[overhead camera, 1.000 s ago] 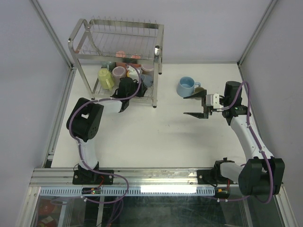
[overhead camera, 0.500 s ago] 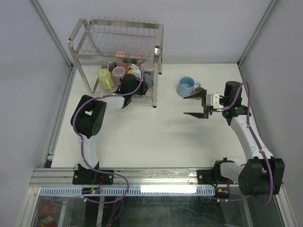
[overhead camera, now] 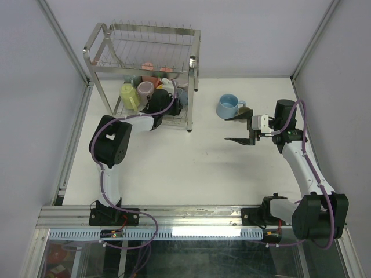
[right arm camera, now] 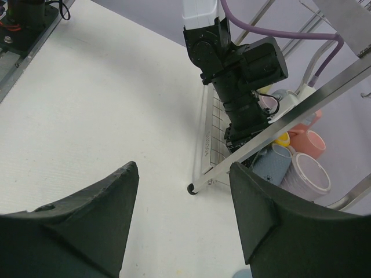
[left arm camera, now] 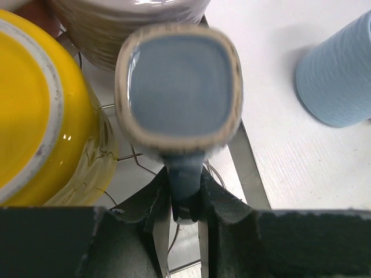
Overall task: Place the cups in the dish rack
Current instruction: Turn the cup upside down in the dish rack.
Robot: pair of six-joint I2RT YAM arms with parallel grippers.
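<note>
A plain white tabletop (overhead camera: 191,162) fills the workspace, closed in by pale grey walls (overhead camera: 243,35) with metal posts at the corners. The dish rack (overhead camera: 145,40) stands at the far left corner, its upper shelf bare wire, its lower tier crowded with cups (overhead camera: 145,88) in yellow, pink and mauve. A light blue mug (overhead camera: 229,106) sits beside a small olive-brown cup on the tabletop to the right of the rack.

The left hand (left arm camera: 185,202) is inside the lower tier, its fingers clenched on the handle of a grey-blue mug (left arm camera: 179,87) with a squarish rim. That mug hangs just beside a yellow mug (left arm camera: 35,116), above the wire shelf. The right hand (overhead camera: 235,128) hovers over the tabletop near the light blue mug, its fingers spread wide and holding nothing.

Compared with a second ago, the left arm has pushed deeper into the rack: its elbow sits closer to the rack and the hand lies further in among the cups. The right arm and the light blue mug have not moved.
</note>
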